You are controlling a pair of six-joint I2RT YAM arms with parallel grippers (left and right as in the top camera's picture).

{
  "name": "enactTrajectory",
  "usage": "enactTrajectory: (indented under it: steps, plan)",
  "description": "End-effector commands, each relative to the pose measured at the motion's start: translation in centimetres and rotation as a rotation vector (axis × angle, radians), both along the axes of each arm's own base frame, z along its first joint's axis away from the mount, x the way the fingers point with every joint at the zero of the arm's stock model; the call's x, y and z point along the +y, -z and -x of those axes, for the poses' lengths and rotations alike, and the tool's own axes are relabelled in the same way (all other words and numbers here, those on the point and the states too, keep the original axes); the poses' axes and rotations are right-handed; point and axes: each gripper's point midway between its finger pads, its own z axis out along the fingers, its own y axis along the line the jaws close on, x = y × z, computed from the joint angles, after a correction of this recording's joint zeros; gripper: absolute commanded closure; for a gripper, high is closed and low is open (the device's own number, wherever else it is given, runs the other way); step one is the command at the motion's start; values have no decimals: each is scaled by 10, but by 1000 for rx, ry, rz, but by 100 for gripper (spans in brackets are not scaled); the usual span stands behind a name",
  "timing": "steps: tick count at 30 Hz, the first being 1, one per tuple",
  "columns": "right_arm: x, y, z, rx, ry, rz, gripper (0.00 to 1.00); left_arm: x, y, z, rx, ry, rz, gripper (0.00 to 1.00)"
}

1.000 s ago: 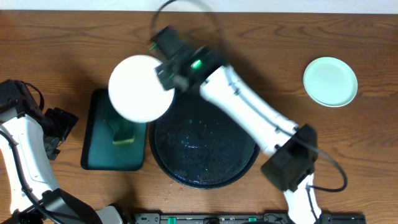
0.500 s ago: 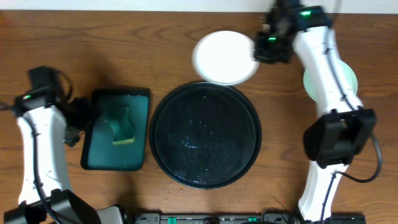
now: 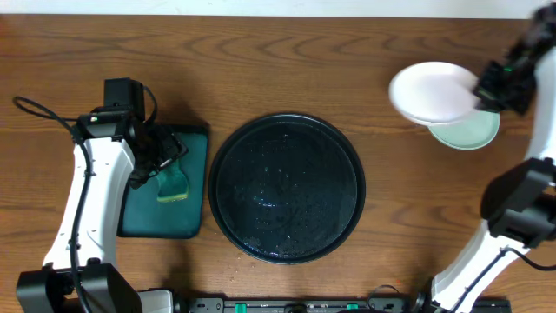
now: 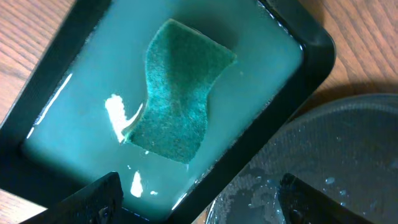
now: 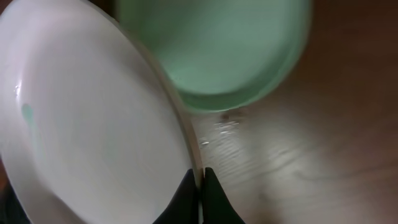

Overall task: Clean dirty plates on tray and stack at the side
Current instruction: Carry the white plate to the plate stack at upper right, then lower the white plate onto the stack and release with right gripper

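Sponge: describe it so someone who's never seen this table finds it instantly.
Start at the big round black tray in the middle of the table; the smaller dark teal rectangular tray sits beside it, on the left arm's side. The sponge lies inside that teal tray, below the open left tool: a green, rough-textured, wavy-edged pad, the only thing in it.

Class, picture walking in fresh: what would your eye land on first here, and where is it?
The big glossy black tray at mid-table, wet with droplets, strikes first. At far right, the right gripper pinches a white plate by its rim over a mint-green plate. At left, a green sponge lies in a liquid-filled teal tray.
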Motion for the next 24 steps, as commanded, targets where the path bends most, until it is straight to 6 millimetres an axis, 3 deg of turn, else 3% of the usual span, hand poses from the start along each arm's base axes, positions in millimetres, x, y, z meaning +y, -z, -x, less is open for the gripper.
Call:
enactTrajectory:
  steps: [1, 6, 11, 19, 24]
  plan:
    - [-51, -15, 24, -23, 177, 17, 99, 0, -1, -2, -3, 16, -8, 19]
    - [-106, 2, 58, 40, 382, 74, 99, 0, -1, -3, -6, 16, -8, 19]
    - [-121, 38, 69, 51, 431, 27, 99, 0, -1, -3, -6, 16, -8, 19]
    - [-90, 93, 42, -14, 314, -52, 99, 0, -1, -3, -6, 16, -8, 19]
    - [-63, 101, 19, -48, 228, -43, 99, 0, -1, -3, -5, 16, -8, 19]
